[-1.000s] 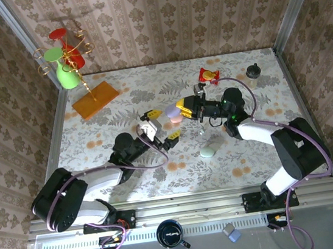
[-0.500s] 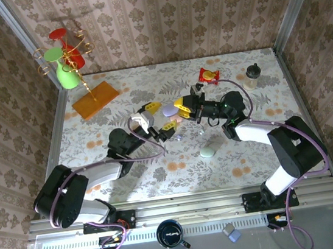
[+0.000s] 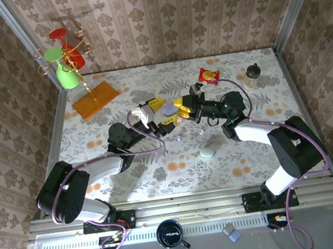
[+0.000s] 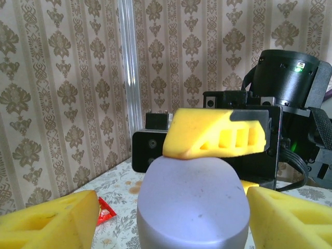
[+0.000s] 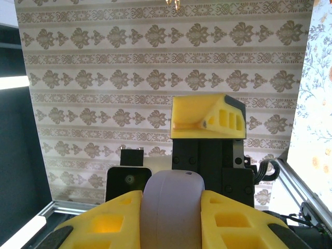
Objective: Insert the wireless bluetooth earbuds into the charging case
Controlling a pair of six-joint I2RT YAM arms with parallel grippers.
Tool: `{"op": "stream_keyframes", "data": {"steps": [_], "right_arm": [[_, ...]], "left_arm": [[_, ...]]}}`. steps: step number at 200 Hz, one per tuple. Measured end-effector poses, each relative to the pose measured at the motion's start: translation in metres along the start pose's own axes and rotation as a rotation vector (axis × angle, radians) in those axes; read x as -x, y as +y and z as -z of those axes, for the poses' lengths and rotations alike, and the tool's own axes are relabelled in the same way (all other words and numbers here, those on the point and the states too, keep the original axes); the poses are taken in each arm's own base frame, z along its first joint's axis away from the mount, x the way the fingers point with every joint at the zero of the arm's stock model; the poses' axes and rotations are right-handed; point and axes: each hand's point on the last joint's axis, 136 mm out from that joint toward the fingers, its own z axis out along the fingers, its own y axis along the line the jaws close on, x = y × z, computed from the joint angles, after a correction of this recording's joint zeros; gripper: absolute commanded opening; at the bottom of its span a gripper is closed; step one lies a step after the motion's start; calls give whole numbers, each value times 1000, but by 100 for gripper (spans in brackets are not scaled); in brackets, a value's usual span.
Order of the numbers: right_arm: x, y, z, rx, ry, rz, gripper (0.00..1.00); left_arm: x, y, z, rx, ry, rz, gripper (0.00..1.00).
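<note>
My right gripper (image 3: 179,110) holds a lavender oval charging case (image 3: 169,109) just above the middle of the table. In the right wrist view, the right gripper (image 5: 171,220) has its yellow fingers (image 5: 109,223) pressed on both sides of the case (image 5: 171,207). My left gripper (image 3: 161,113) faces it from the left, one finger on each side of the case. From the left wrist, the case (image 4: 192,202) sits between the left fingers (image 4: 49,223) with a gap showing on the left. A tiny pale speck (image 3: 201,131) on the cloth may be one of the earbuds.
A mint oval case (image 3: 207,152) lies toward the near side and a pink one (image 3: 177,122) sits just below the grippers. A red packet (image 3: 209,75) and a small dark-capped bottle (image 3: 252,74) are at the back right. An orange-based stand with cups (image 3: 94,99) is at the back left.
My left gripper has risen beside the lavender case, and its jaws have narrowed around it. The right gripper has risen slightly with the case.
</note>
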Motion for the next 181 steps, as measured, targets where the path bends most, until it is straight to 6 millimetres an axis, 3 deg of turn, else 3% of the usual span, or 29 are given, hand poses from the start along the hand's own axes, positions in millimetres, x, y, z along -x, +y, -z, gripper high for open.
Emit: {"op": "stream_keyframes", "data": {"steps": [116, 181], "right_arm": [[0, 0, 0, 0, 0, 0, 0], [2, 1, 0, 3, -9, -1, 0]], "left_arm": [[-7, -1, -1, -12, 16, 10, 61], [-8, -7, -2, -35, 19, 8, 31]]}}
